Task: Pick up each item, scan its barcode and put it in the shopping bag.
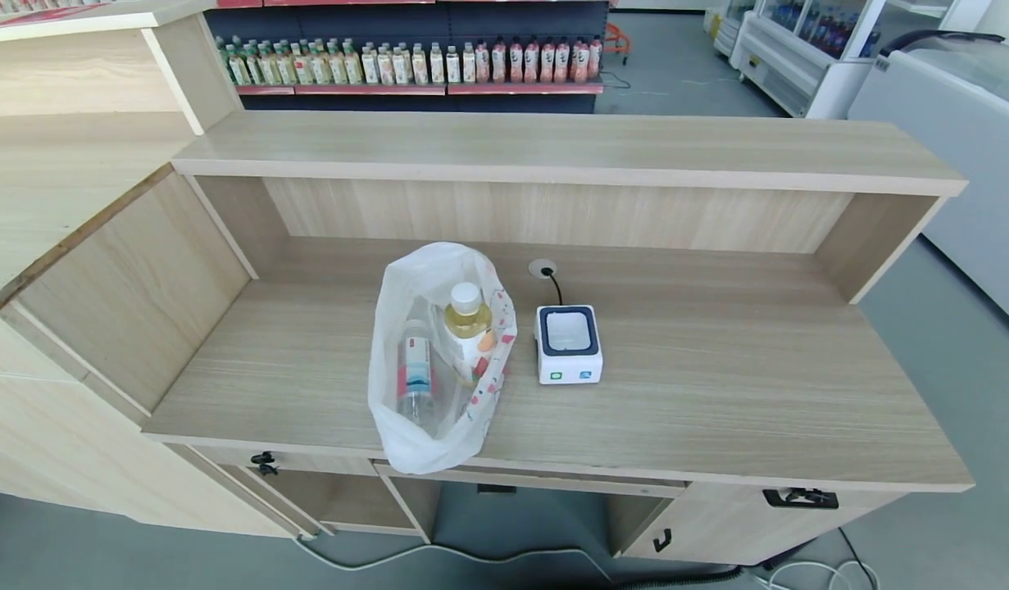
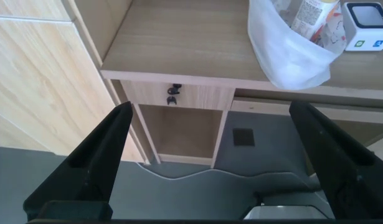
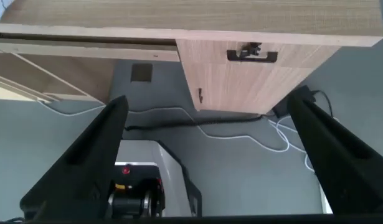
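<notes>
One clear plastic bottle plus a yellow drink bottle sitting in the white plastic shopping bag, centre frame; left gripper and right gripper spread wide.

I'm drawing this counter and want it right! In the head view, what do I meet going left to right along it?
Inside the shopping bag: clear bottle → yellow bottle with a white cap → then, standing beside the bag, the white scanner.

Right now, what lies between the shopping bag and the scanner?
Nothing: in the head view only a narrow strip of bare counter separates the shopping bag from the scanner.
</notes>
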Tool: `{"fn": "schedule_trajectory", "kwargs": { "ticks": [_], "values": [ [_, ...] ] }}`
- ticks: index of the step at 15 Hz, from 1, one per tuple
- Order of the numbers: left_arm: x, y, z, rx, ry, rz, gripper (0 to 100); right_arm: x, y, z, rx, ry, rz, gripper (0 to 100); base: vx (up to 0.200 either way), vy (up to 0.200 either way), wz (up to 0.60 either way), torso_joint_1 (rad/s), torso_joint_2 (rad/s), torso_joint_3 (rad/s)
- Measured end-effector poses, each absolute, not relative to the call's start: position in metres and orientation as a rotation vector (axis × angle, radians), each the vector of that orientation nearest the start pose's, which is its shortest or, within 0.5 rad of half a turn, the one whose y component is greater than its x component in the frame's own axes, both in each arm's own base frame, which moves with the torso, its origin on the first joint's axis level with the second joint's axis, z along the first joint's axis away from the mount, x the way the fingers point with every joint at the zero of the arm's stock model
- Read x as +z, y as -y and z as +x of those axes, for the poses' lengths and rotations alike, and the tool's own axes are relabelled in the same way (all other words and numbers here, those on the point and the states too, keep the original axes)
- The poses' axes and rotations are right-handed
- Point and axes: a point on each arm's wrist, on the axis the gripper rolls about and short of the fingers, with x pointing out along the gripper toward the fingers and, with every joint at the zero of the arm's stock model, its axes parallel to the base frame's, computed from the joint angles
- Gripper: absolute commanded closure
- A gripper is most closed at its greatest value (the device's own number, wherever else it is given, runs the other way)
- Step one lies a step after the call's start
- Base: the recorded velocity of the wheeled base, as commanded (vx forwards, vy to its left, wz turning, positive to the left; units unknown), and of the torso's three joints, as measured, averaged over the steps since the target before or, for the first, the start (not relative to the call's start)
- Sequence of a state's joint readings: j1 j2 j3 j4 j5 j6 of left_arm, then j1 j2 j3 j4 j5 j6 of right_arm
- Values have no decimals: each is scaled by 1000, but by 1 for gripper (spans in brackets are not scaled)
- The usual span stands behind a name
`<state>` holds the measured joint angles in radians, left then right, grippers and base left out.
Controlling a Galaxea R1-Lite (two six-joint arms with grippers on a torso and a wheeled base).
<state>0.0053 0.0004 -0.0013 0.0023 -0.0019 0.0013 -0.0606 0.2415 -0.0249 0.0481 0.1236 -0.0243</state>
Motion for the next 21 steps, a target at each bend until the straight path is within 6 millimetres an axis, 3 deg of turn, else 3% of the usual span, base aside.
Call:
{"fn": "schedule_trajectory", "kwargs": {
  "ticks": [8, 21],
  "values": [
    [76, 0, -23, 3, -2, 2, 0, 84, -4, -18, 72, -116, -17, 0, 200, 0, 0, 1, 4, 2],
    [76, 0, -23, 3, -1, 1, 0, 82, -3, -25, 119, -22, -124, 0, 0, 0, 0, 0, 0, 0]
  ]
}}
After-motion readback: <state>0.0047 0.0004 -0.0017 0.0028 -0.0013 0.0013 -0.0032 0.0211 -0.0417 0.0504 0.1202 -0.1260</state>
